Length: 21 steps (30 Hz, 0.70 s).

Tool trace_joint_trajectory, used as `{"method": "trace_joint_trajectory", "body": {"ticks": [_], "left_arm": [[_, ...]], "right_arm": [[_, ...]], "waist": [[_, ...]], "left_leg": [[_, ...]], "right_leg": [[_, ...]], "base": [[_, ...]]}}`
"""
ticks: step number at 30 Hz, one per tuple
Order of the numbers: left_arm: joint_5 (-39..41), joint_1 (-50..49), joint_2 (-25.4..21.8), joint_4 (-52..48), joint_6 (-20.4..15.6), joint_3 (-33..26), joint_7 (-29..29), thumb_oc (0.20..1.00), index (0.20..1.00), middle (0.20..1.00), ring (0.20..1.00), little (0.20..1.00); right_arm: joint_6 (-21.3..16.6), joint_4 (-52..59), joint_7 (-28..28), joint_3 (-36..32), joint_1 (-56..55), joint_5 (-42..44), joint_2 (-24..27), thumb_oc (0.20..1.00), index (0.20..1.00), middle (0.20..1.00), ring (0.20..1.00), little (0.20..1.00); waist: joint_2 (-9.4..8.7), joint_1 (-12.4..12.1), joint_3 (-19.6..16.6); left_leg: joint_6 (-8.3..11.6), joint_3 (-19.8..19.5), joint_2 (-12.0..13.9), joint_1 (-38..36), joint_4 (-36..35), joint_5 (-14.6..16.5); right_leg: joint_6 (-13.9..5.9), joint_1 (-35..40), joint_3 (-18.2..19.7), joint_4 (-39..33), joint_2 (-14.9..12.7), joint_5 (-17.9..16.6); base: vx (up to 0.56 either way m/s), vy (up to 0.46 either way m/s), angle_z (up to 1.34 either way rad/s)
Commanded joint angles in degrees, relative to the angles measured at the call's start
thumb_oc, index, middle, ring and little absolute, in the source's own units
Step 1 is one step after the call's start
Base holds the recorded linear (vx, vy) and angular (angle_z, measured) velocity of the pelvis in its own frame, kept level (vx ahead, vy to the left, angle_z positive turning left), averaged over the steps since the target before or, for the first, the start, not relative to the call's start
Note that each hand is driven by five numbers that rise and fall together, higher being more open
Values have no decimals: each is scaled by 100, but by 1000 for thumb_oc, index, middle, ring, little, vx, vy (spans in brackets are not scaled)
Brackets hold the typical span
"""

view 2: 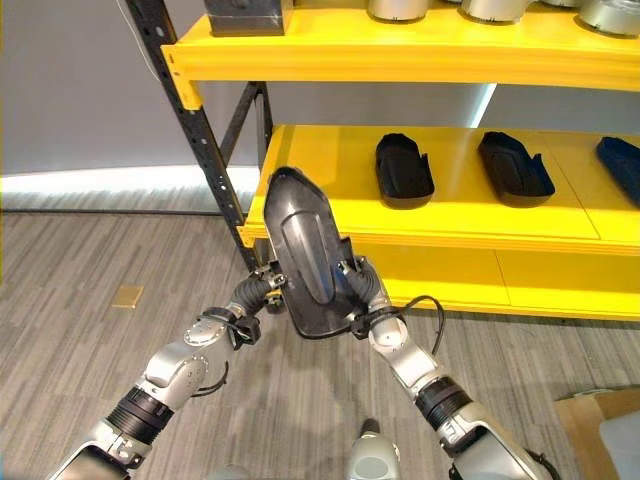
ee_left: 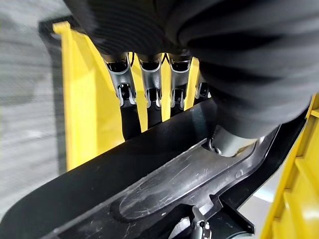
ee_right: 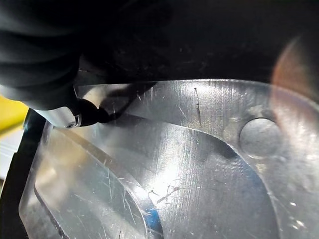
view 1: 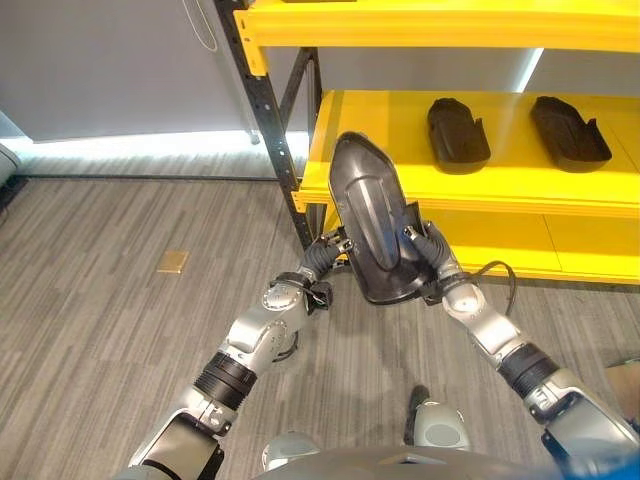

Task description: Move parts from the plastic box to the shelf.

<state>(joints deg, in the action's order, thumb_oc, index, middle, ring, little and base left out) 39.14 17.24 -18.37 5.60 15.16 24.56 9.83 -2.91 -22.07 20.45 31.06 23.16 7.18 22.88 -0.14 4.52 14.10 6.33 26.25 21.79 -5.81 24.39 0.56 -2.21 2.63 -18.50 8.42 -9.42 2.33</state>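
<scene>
I hold a long black plastic part upright between both hands, in front of the yellow shelf. My left hand grips its left edge; in the left wrist view the fingers reach behind the part and the thumb lies on its front. On the part's lower right edge my right hand has its thumb pressed on the glossy face. Two similar black parts lie on the middle shelf board.
The shelf's black upright post stands left of the held part. An upper yellow board carries metal items. A dark part lies at the middle board's far right. A cardboard box sits at the lower right, and a tan square on the floor.
</scene>
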Motion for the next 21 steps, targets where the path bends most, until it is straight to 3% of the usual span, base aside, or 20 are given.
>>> {"method": "trace_joint_trajectory", "body": {"ticks": [1,4,7,11,13,14,15,17,18,21], "left_arm": [[378,268,321,-702,-544,641,-282,200,200,200,200,200],[397,288,335,-647,-570,611,-348,200,200,200,200,200],[373,200,320,-597,-646,567,-331,200,200,200,200,200],[342,55,421,-556,-742,628,-375,200,200,200,200,200],[328,53,437,-544,-741,637,-398,200,200,200,200,200],[301,84,487,-476,-753,682,-477,200,200,200,200,200],[294,115,496,-440,-761,687,-526,200,200,200,200,200],[405,141,425,-337,-749,690,-732,200,200,200,200,200],[430,195,402,-293,-704,696,-836,200,200,200,200,200],[399,288,390,-191,-644,789,-891,200,200,200,200,200]], "right_arm": [[-556,162,7,-73,849,123,-453,200,200,200,200,200],[-530,142,7,-46,917,174,-450,200,200,200,200,200],[-532,150,-124,-1,939,275,-488,200,200,200,200,200],[-324,269,-100,49,854,203,-561,200,200,200,200,200],[-309,273,-75,55,851,197,-559,200,200,200,200,200],[-252,273,18,84,864,193,-567,200,200,200,200,200],[-237,260,83,100,881,194,-569,200,200,200,200,200],[-257,154,166,50,857,286,-548,200,200,200,200,200],[-216,188,253,4,805,292,-522,200,200,200,200,200],[-258,210,358,-75,637,285,-534,200,200,200,200,200]], "waist": [[-96,41,-468],[-86,-37,-413],[-111,-143,-337],[-83,-204,-368],[-77,-208,-371],[-55,-224,-372],[-37,-222,-363],[-28,-190,-381],[7,-173,-413],[9,-130,-464]], "left_leg": [[-261,545,-877,248,-331,849],[-259,464,-953,582,-176,566],[-443,398,-1031,634,-658,494],[-127,-3,-560,445,-1587,-356],[-74,-51,-496,445,-1641,-478],[16,-163,-298,487,-1741,-732],[-14,-143,-236,537,-1756,-833],[-83,-130,-391,313,-1859,-364],[-213,-102,-558,315,-1933,-333],[-328,-170,-845,294,-1968,-175]], "right_leg": [[-218,201,57,-691,202,9],[-94,354,27,-754,369,114],[-28,469,-47,-675,433,248],[-70,465,-167,-569,364,297],[-75,462,-168,-564,352,293],[-93,414,-158,-469,282,302],[-62,342,-194,-374,269,305],[-117,354,-265,85,135,619],[-101,273,-262,226,184,637],[-109,246,-194,456,293,788]], "base": [[261,-101,7],[215,-68,31],[281,69,42],[216,229,-19],[119,172,4],[127,261,22],[239,417,29],[332,442,-3],[303,411,-26],[235,319,-10]]}}
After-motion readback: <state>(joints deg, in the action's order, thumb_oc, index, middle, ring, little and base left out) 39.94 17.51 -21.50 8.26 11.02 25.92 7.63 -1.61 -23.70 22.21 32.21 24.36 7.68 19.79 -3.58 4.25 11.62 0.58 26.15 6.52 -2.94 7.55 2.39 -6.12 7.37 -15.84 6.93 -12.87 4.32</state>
